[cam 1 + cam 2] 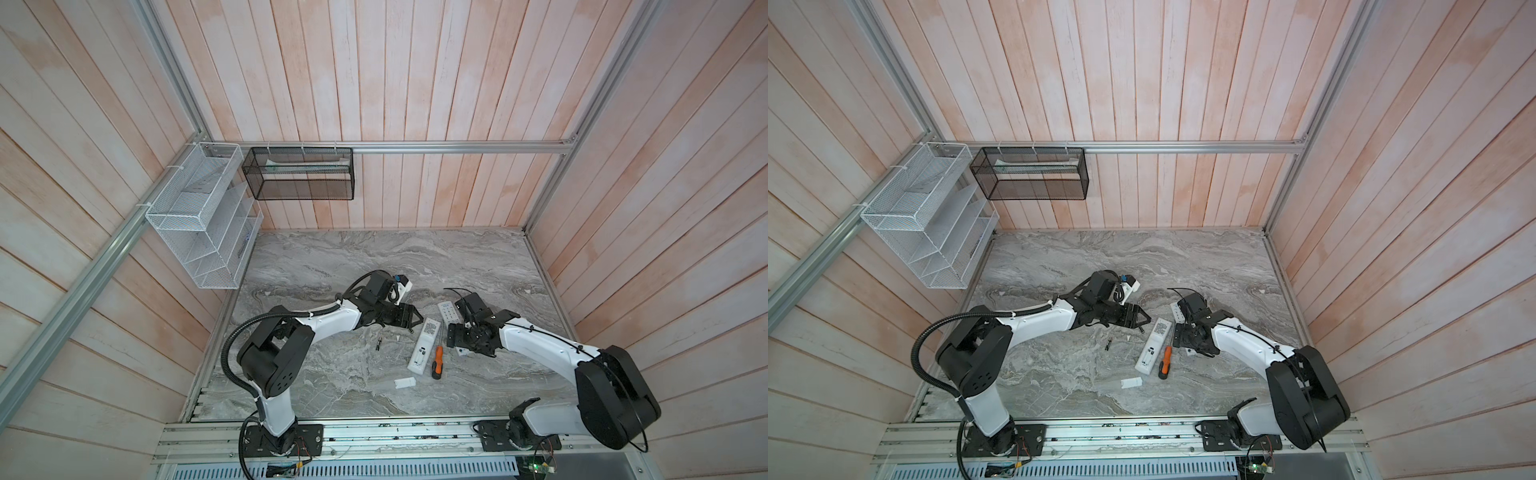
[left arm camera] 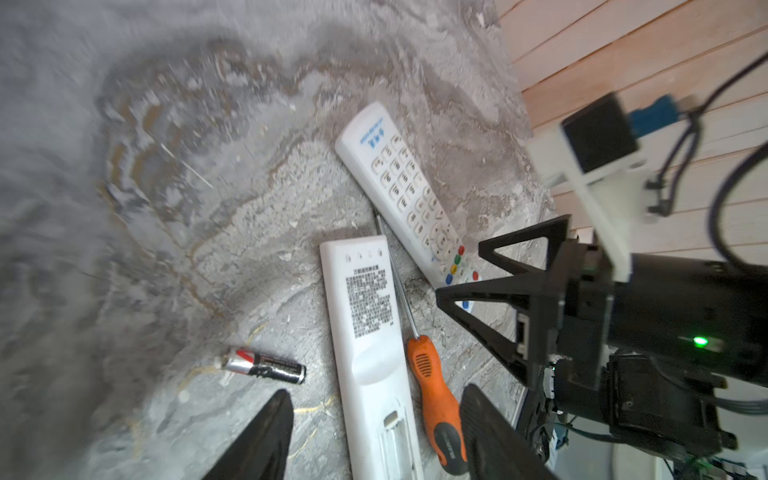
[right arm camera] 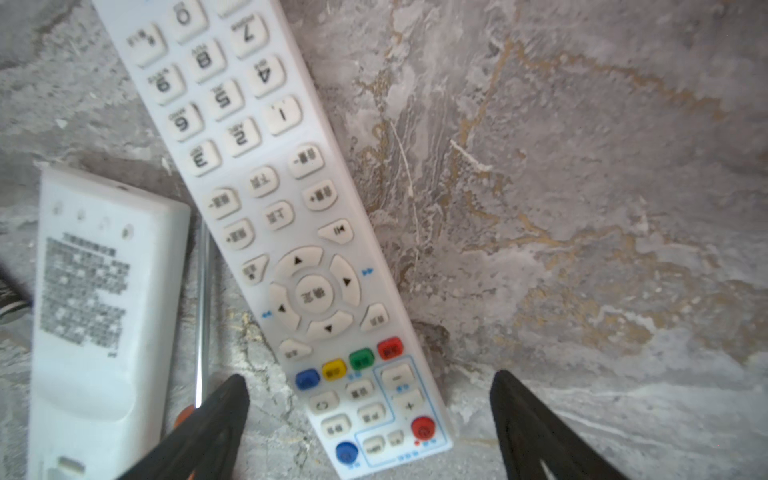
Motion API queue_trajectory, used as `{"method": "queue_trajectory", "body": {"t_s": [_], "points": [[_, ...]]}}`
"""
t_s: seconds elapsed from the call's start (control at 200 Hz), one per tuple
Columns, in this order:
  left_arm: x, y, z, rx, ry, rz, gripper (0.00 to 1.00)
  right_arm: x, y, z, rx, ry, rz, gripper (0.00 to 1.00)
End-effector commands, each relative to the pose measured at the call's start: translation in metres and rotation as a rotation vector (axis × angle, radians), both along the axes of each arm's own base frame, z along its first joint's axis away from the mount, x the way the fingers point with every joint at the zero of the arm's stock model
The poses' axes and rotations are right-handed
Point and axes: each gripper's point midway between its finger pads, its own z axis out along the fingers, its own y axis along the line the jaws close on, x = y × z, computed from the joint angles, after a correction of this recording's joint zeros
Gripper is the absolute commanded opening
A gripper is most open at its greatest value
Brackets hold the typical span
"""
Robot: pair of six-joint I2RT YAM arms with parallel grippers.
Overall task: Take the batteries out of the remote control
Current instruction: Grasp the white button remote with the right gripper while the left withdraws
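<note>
Right claw spread astride button-up remote, likely to grip and flip it for battery bay. Left claw spread, empty, over face-down remote. Two batteries loose on counter, left-edge side of that remote.

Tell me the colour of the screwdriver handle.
Screwdriver handle: orange, black end; best in left wrist view.

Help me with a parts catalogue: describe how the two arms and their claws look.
Both the left arm and right arm have white shells with black joints. A ribbed black hose loops along the left arm; a thin black cable runs along the right. The left claw and right claw have black, triangular open-frame fingers.
</note>
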Motion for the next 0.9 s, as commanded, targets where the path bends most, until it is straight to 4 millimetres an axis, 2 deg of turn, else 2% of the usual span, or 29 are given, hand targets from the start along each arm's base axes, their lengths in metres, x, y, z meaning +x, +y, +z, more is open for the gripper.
{"method": "queue_trajectory", "body": {"t_s": [0.0, 0.09, 0.25, 0.45, 0.575, 0.725, 0.895], "points": [[0.004, 0.009, 0.024, 0.022, -0.081, -0.002, 0.66, 0.007, -0.005, -0.003, -0.044, 0.01, 0.017, 0.91], [0.001, 0.012, 0.042, -0.001, -0.105, -0.005, 0.67, 0.012, -0.005, -0.01, -0.031, 0.026, 0.021, 0.91], [-0.008, 0.02, 0.059, -0.051, -0.106, -0.009, 0.66, 0.017, -0.004, -0.019, -0.019, 0.042, 0.037, 0.85], [-0.018, 0.036, 0.062, -0.057, -0.108, -0.006, 0.67, 0.017, 0.001, -0.019, 0.013, 0.033, 0.062, 0.58], [-0.021, 0.046, 0.057, -0.057, -0.099, 0.001, 0.67, 0.016, 0.001, -0.016, 0.022, 0.021, 0.071, 0.38], [-0.022, 0.057, 0.059, -0.091, -0.082, 0.023, 0.66, 0.017, 0.003, -0.004, 0.041, -0.003, 0.08, 0.32], [-0.026, 0.066, 0.069, -0.114, -0.113, 0.024, 0.67, 0.027, 0.014, 0.031, 0.127, -0.078, 0.088, 0.28]]}}
